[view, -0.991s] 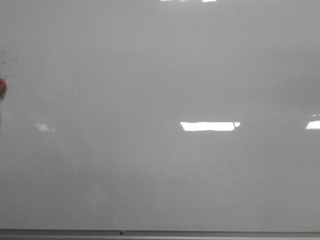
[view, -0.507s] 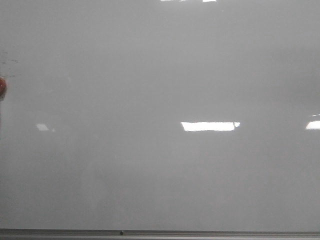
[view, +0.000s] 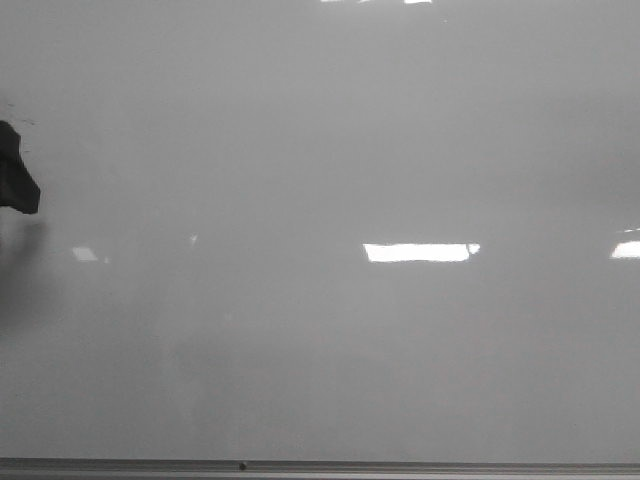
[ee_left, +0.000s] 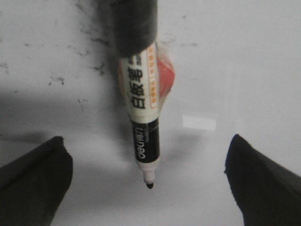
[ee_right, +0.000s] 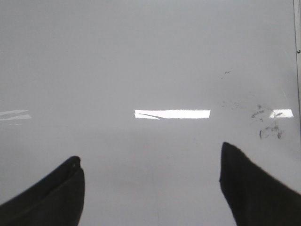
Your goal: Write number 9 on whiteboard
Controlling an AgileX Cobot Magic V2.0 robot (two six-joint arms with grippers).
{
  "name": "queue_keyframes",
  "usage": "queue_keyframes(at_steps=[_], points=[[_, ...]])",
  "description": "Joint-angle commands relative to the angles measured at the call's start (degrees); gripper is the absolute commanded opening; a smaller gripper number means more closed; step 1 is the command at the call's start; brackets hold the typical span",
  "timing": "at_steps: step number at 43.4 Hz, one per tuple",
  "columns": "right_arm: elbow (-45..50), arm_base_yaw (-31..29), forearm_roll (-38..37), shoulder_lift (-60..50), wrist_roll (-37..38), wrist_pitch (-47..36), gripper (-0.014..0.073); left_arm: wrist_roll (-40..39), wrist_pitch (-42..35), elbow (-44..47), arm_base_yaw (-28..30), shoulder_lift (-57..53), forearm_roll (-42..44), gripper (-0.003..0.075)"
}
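No 9 on the whiteboard (view: 330, 150) yet: the glossy pale grey surface holds only glare patches and faint smudges, so the whole stroke is left. Left gripper (ee_left: 149, 188) jaws stand wide apart, gripping nothing, around a capless black-tipped cylindrical marker (ee_left: 141, 108) fixed between them, tip near the board. Right gripper (ee_right: 150, 188) jaws are spread and empty.

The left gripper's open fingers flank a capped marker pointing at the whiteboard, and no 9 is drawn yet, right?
Not quite. The marker is uncapped: the left wrist view shows its bare black tip exposed. The rest stands: the left gripper has its fingers spread wide on either side of the marker, which points at the whiteboard, and the front view shows no 9 on the board.
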Motion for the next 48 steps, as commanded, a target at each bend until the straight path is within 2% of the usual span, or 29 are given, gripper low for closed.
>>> queue_keyframes(at_steps=[1, 14, 26, 30, 33, 38, 39, 43, 48], points=[[-1.7, -0.5, 0.1, 1.1, 0.0, -4.9, 0.0606, -0.5, -6.0, -2.1, -0.4, 0.7, -0.8, 0.054], [-1.7, -0.5, 0.1, 1.1, 0.0, -4.9, 0.0606, -0.5, -11.8, -2.1, -0.4, 2.2, -0.7, 0.0276], [-1.7, -0.5, 0.1, 1.1, 0.0, -4.9, 0.0606, -0.5, -11.6, -2.1, -0.4, 2.2, -0.7, 0.0039], [-1.7, -0.5, 0.1, 1.1, 0.0, -4.9, 0.0606, -0.5, -10.1, -2.1, -0.4, 1.8, -0.7, -0.0017], [-1.7, -0.5, 0.1, 1.1, 0.0, -5.0, 0.0606, -0.5, -4.8, -2.8, -0.4, 0.4, -0.7, -0.0019], [-2.3, -0.5, 1.0, 1.8, 0.0, -4.6, 0.0606, 3.4, 16.5, -7.7, -1.2, -2.6, -0.2, -0.0019], [-2.8, -0.5, 1.5, 2.2, 0.0, -3.6, 0.0604, 5.2, 22.3, -9.6, -1.6, -2.8, -0.2, -0.0019], [-5.0, -0.5, 3.1, 5.4, 0.0, 0.6, 0.0601, 9.8, 37.2, -15.2, -3.7, -3.1, -1.0, -0.0019], [-8.3, 0.1, 3.5, 10.9, -1.0, 6.8, 0.06, 16.4, 48.9, -20.8, -7.8, -3.1, -3.7, -0.0019]])
